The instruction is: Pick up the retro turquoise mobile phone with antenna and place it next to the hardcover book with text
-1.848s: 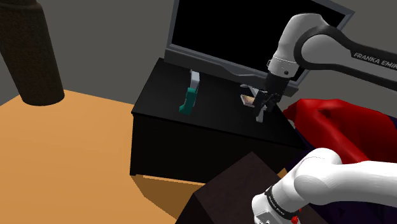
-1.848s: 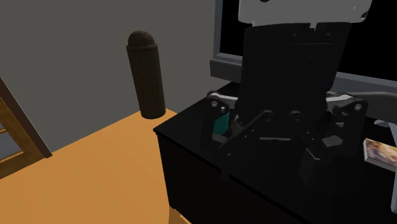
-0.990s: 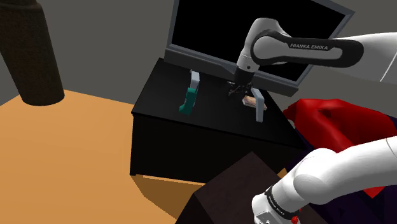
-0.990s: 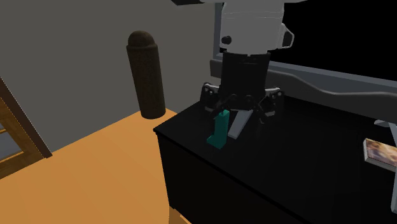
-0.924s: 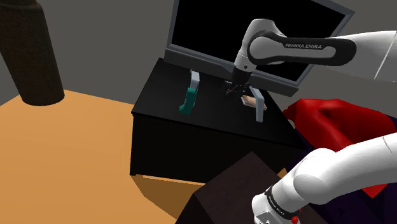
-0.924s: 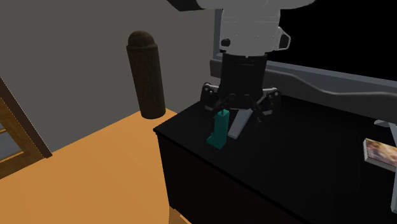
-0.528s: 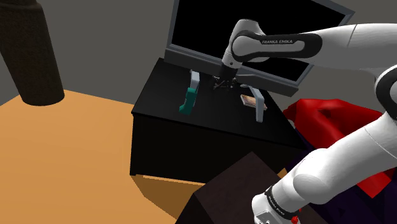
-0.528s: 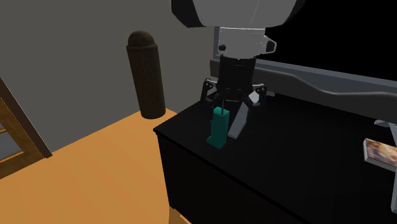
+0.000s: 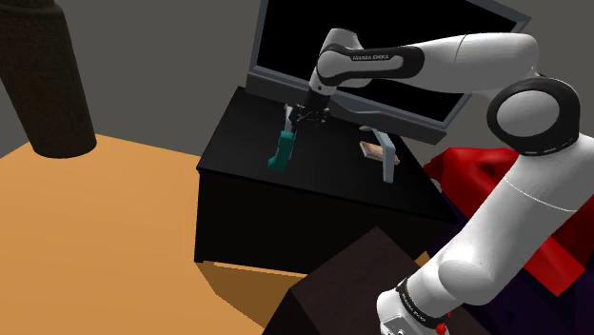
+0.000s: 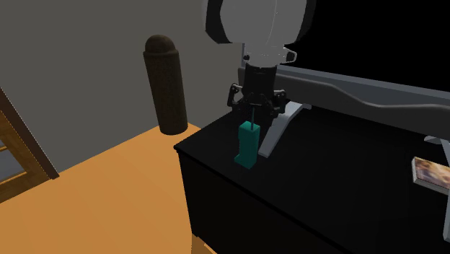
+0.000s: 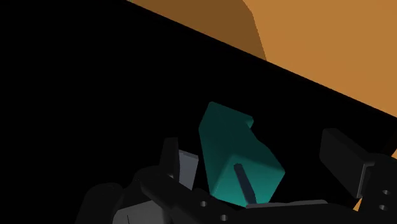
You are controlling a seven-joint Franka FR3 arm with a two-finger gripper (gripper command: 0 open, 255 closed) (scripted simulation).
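A teal phone (image 9: 281,150) stands upright on the black cabinet (image 9: 249,205), its thin antenna pointing up (image 10: 253,117). It leans by a grey monitor foot (image 10: 276,134). My gripper (image 9: 306,119) hangs open just above the phone's top (image 10: 254,107). In the wrist view the phone (image 11: 222,143) sits between my spread fingers (image 11: 336,157) and neither touches it. The book (image 9: 372,149), with a picture on its cover, lies flat further along the cabinet toward the shoulder view's right (image 10: 430,173).
A large dark monitor (image 9: 381,48) stands at the back of the cabinet, with a second grey foot (image 9: 387,164) by the book. A dark cylinder (image 10: 164,83) stands on the orange floor (image 9: 95,238). A red object (image 9: 495,176) lies past the cabinet's right end.
The arm has swung from beside the book toward the shoulder view's left, and the open gripper now sits over the phone. The phone and book have not moved.
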